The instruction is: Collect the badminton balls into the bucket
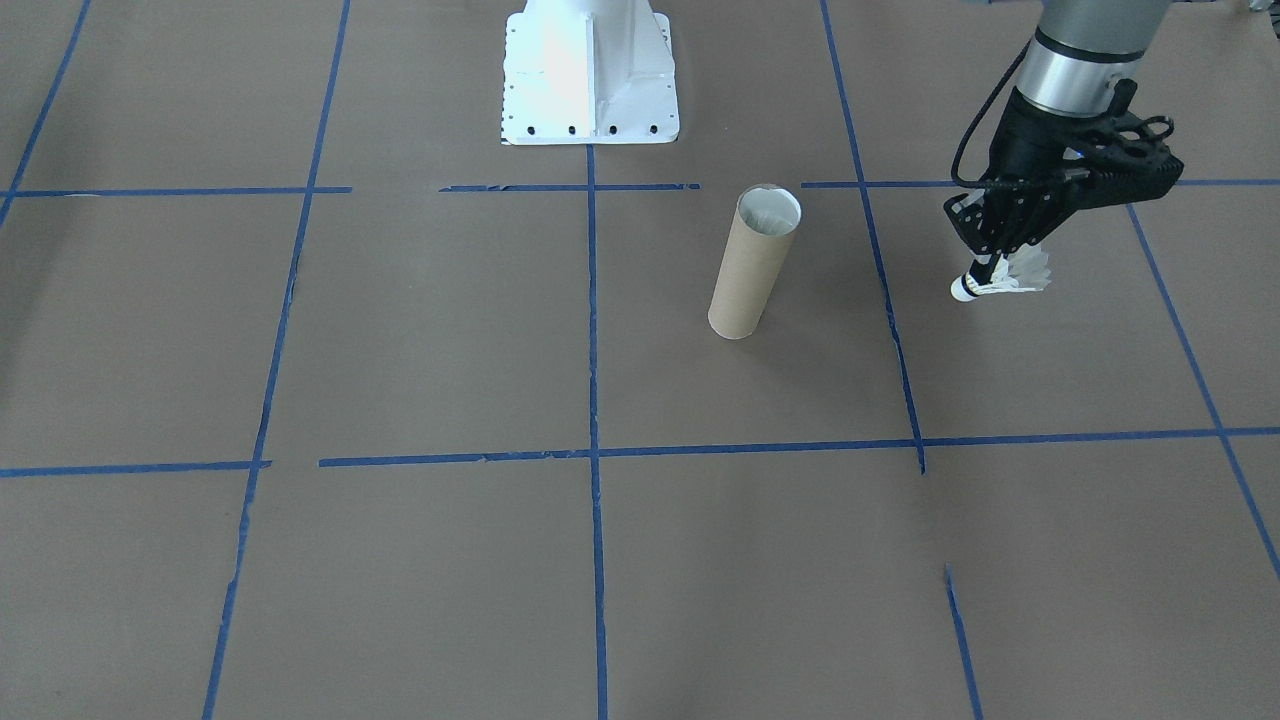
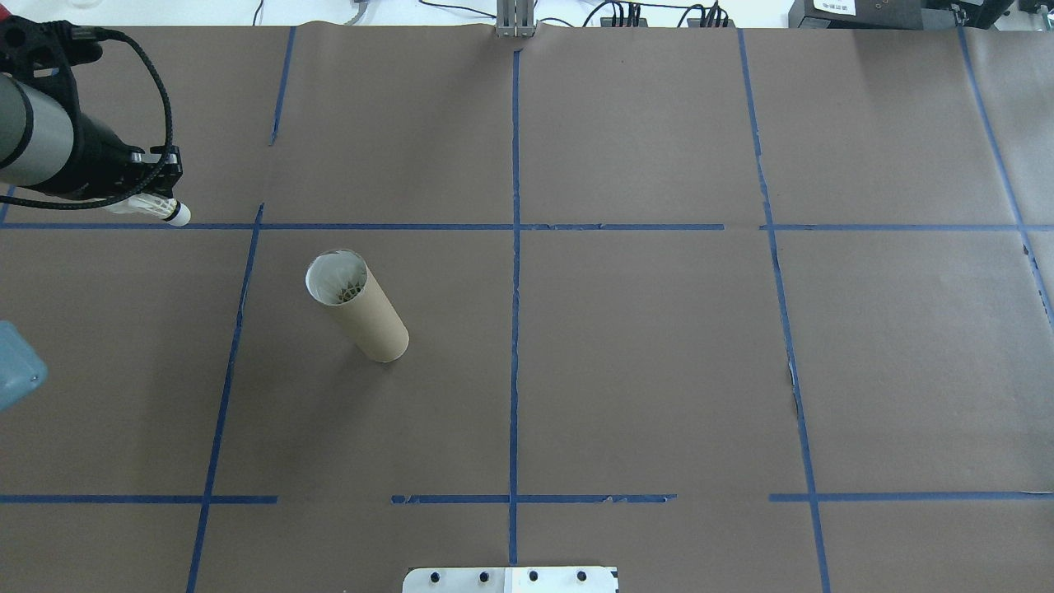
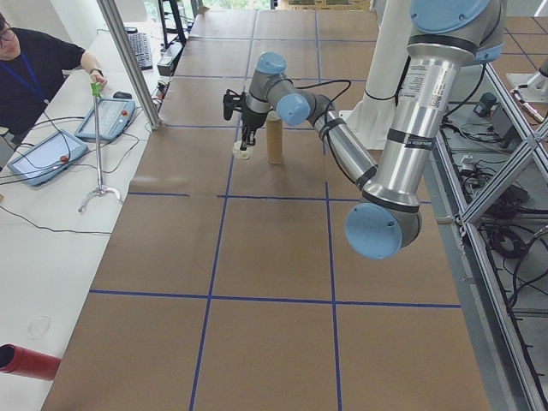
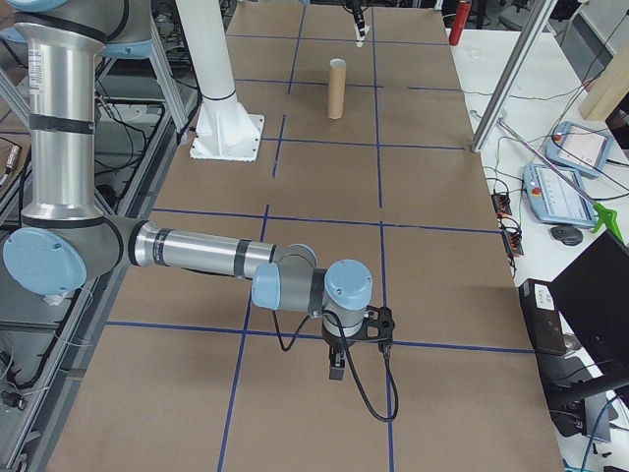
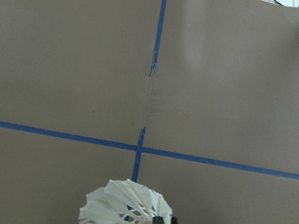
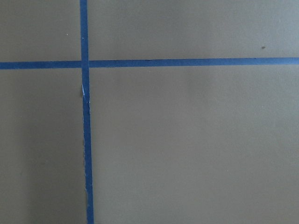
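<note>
The left gripper (image 1: 985,272) was closed on a white feather shuttlecock (image 1: 1005,279), pinching it near the cork so that it lay roughly level, its rounded tip pointing toward the cardboard tube (image 1: 752,261) and its feather skirt fanned out on the other side of the fingers. In the left wrist view the skirt (image 5: 126,204) showed at the bottom edge above the brown paper. The held shuttlecock hung above the table (image 1: 400,330), near a blue tape line (image 1: 880,270) and clearly apart from the tube. The tube stood upright one grid cell over, open end up, with white feathers visible inside its mouth (image 2: 336,277). The white robot base (image 1: 590,75) sat beyond it at the table's edge.

The right gripper (image 4: 335,366) appeared only in the right side view, pointing down over the paper far from the tube; whether it was open or closed could not be told.
</note>
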Robot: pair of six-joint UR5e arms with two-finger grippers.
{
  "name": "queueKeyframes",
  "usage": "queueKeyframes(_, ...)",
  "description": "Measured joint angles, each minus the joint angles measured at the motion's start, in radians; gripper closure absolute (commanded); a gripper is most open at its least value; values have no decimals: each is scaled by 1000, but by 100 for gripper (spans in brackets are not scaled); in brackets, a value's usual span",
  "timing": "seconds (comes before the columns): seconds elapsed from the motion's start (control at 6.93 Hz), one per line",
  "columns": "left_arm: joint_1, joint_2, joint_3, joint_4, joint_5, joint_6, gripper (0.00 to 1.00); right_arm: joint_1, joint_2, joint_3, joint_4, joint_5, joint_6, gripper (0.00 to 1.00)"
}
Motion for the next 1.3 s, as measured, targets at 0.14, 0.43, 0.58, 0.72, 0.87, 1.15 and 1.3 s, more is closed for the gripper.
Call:
queueKeyframes(0.14,32,-116,-52,237,49,-7,100,0,0,0,0,0,0,0)
queueKeyframes(0.43,133,-315,-87,536,129,-147,100,0,0,0,0,0,0,0)
queueKeyframes(0.58,195,-406,-66,631,176,-242,100,0,0,0,0,0,0,0)
queueKeyframes(0.72,242,-499,-12,706,213,-319,100,0,0,0,0,0,0,0)
queueKeyframes(0.87,270,-581,58,751,234,-372,100,0,0,0,0,0,0,0)
queueKeyframes(1.15,311,-660,170,775,267,-441,100,0,0,0,0,1,0,0)
queueKeyframes(1.3,337,-666,199,776,284,-471,100,0,0,0,0,1,0,0)
